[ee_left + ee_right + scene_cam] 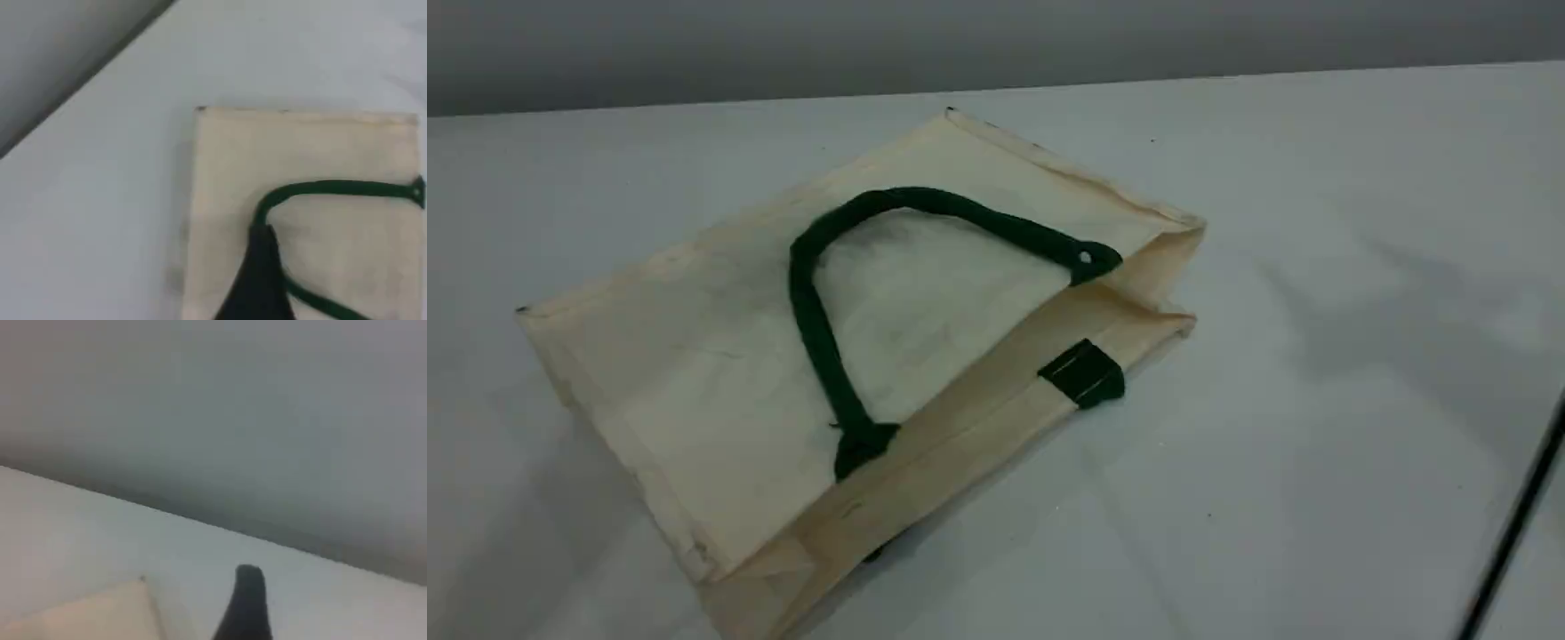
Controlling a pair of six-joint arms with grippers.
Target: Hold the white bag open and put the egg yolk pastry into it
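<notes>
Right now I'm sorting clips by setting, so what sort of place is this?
Probably a lab or test bench rather than a home: a bare pale table, a plain grey wall behind it, and the white bag lying flat on it.

The white bag [720,373] is cream cloth, a woven fabric with a matt, slightly coarse face and faint creases. Its folded side panels look like the same stuff, a shade more tan. The handle [814,320] is dark green rope, matt and ribbed. The tab [1083,373] is dark green cloth, sewn with pale stitches. A small pale eyelet [1085,258] at the rope's end may be metal; it is too small to tell. The table [1316,356] is smooth and pale grey-white, with a soft, dull sheen.
</notes>
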